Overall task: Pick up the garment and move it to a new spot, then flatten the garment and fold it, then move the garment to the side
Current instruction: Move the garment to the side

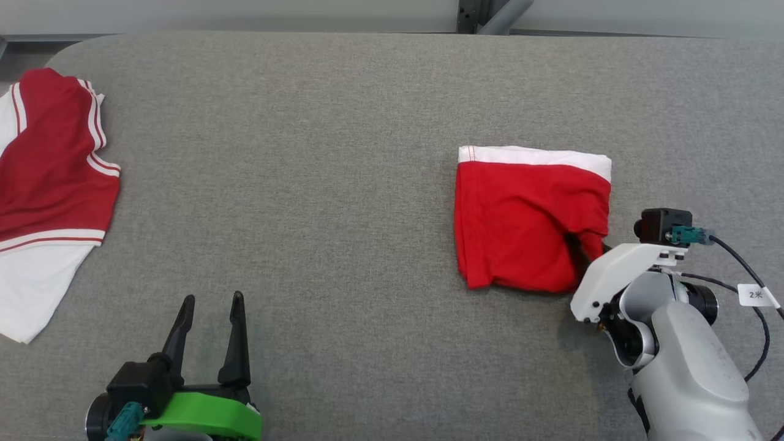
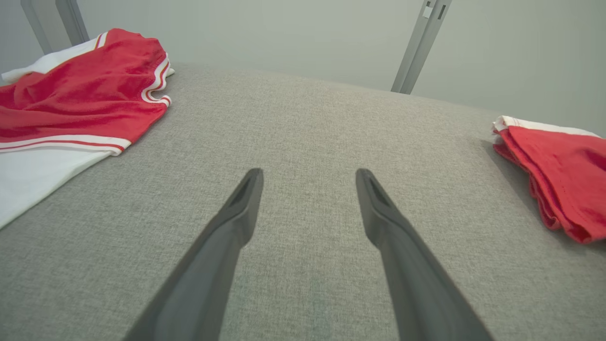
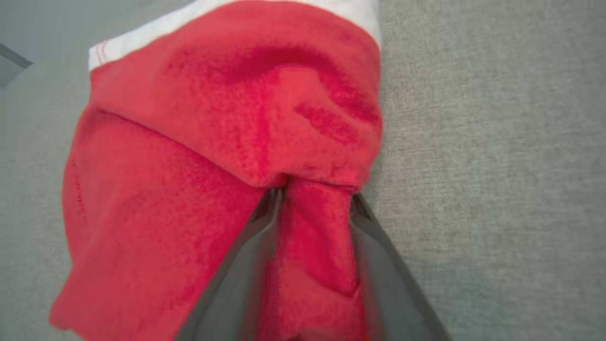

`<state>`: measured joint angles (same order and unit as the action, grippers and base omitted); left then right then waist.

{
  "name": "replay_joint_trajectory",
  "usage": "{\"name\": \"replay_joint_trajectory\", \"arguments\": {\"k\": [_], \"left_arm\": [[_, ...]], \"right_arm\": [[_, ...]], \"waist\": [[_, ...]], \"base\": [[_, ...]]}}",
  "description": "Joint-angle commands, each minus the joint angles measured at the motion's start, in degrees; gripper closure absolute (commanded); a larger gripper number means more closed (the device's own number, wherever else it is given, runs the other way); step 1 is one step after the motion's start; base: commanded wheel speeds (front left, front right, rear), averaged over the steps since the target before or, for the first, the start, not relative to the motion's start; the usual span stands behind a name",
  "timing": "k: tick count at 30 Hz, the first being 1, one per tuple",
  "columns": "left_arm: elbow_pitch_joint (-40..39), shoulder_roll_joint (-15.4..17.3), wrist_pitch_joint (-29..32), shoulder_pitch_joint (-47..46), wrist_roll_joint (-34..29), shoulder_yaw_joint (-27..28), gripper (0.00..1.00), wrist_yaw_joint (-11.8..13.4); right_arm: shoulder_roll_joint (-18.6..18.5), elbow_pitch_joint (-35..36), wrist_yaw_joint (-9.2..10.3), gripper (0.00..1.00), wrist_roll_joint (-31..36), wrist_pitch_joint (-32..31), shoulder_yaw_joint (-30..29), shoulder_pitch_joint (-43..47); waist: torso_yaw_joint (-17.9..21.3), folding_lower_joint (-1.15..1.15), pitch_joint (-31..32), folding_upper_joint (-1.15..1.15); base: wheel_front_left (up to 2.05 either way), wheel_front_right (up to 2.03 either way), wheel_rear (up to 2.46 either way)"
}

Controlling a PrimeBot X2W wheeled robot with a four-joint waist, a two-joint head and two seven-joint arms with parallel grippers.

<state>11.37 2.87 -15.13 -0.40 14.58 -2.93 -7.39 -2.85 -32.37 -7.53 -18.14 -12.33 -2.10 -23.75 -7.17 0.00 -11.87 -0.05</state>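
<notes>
I have the right pincer [image 3: 315, 194] at the near right corner of the small folded red knit garment with a white band along its far edge [image 1: 520, 220]. In the right wrist view the two dark fingers stand on either side of a raised ridge of the red cloth, which fills the gap between them and puckers just beyond the tips. The jaws are somewhat narrowed, but I cannot tell whether they have really bitten. The rest of the garment lies flat ahead of that pincer and to its left, on the grey woven table cover [image 1: 337, 153].

The left pincer [image 1: 213, 300] hangs wide and empty over bare cover, with the garment well off to its right. A loose red-and-white striped top [image 1: 49, 171] lies ahead of it on its left, apart from both pincers.

I judge the garment to be light, soft and limp, with several layers stacked. A pinch on the top layer alone would peel the fold open, so I want the whole thickness of the corner between the fingers. I also want it kept low in the drag, because the cover looks grippy enough to tug the lower layers back.
</notes>
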Motion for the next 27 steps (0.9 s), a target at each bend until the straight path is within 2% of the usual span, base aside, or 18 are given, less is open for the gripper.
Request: {"name": "replay_joint_trajectory", "arguments": {"k": [1, 7, 10, 13, 19, 27], "left_arm": [[-0.44, 0.09, -0.03, -1.0, 0.06, 0.33, 0.0, -0.17], [-2.26, 0.46, -0.02, -1.89, -0.56, 1.07, 0.0, -0.17], [-2.99, 2.0, -0.01, -3.2, -0.52, 0.65, 0.0, -0.17], [-3.63, 4.31, -0.02, -5.58, -0.81, -1.45, 0.0, -0.17], [-5.32, 7.24, -0.02, -9.48, -0.18, -2.87, 0.0, -0.17], [-4.53, 8.17, -0.02, -8.12, 0.3, -3.74, 0.0, -0.17]], "right_arm": [[-0.12, -0.64, 0.08, 1.0, -1.52, 1.09, 0.56, -1.4], [-0.24, -1.51, 0.08, 1.0, -0.96, 1.47, 1.69, -6.67], [-1.6, -2.32, 0.09, 1.0, 0.92, 0.82, 0.72, -10.59], [-3.64, -4.16, 0.09, 1.0, 3.78, 0.88, -1.74, -14.69], [-8.52, -7.83, 0.08, 1.0, 10.6, 2.28, -7.28, -21.84], [-13.63, -11.13, 0.09, 1.0, 17.39, 4.02, -14.44, -27.18]], "waist": [[1.5, 0.0, -0.89, 0.05], [8.57, 0.0, -4.6, 0.05], [12.82, 0.0, -8.26, 0.05], [15.4, 0.0, -11.8, 0.05], [16.78, 0.0, -17.47, 0.05], [15.58, 0.0, -19.29, 0.05]], "base": [[0.0, 0.0, 0.0], [0.0, 0.0, 0.0], [0.0, 0.0, 0.0], [0.0, 0.0, 0.0], [0.0, 0.0, 0.0], [0.0, 0.0, 0.0]]}}
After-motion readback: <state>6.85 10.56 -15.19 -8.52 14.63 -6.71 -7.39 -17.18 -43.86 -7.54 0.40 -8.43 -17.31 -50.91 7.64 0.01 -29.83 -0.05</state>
